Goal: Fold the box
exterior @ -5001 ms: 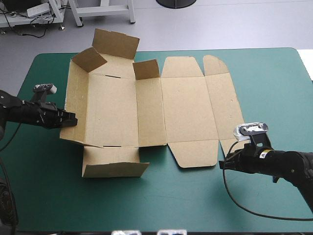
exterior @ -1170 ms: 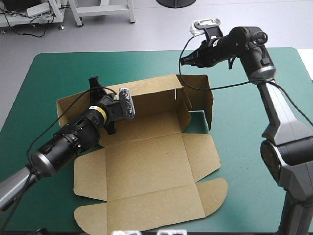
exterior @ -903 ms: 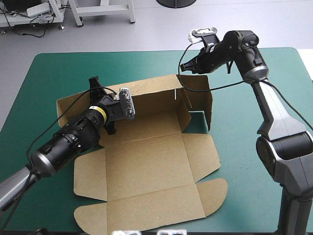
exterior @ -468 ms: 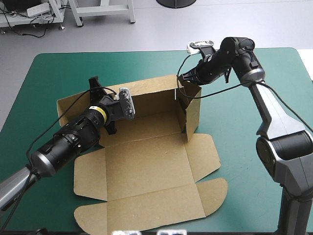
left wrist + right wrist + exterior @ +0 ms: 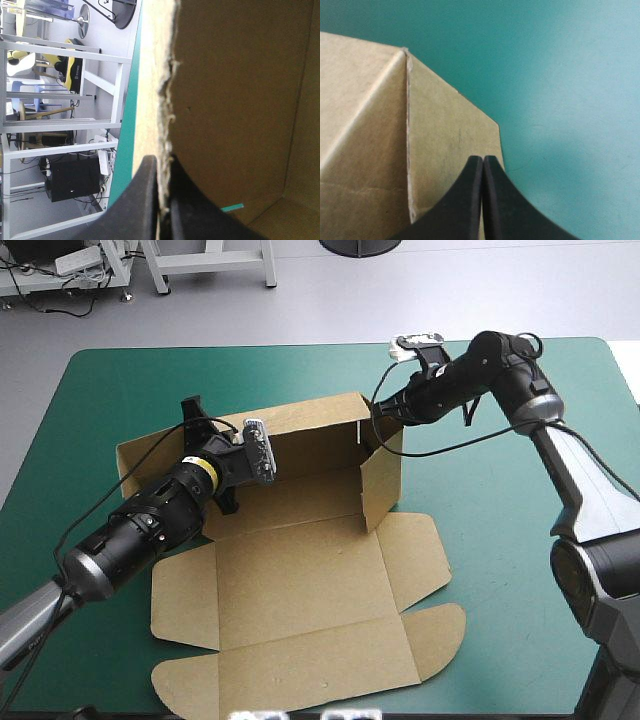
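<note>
The brown box (image 5: 300,580) lies mid-table with its long back wall (image 5: 310,430) raised and its right end wall (image 5: 383,480) standing upright. The lid panels lie flat toward the table's front, ending in a rounded tab (image 5: 440,630). My left gripper (image 5: 197,418) reaches over the back wall's left part. In the left wrist view it (image 5: 162,200) pinches the ragged top edge of that board (image 5: 240,100). My right gripper (image 5: 381,411) is shut, its tip against the top outer corner of the end wall. In the right wrist view it (image 5: 483,165) rests on the brown panel (image 5: 370,125).
Bare teal-green cover (image 5: 500,540) stretches to the right of the box and along the far edge (image 5: 250,365). The left arm's body lies over the box's left flap (image 5: 140,460).
My right gripper came in toward the box's back right corner. The end flap, earlier splayed outward, now stands square against the back wall. The left arm moved in over the box, then stayed put.
</note>
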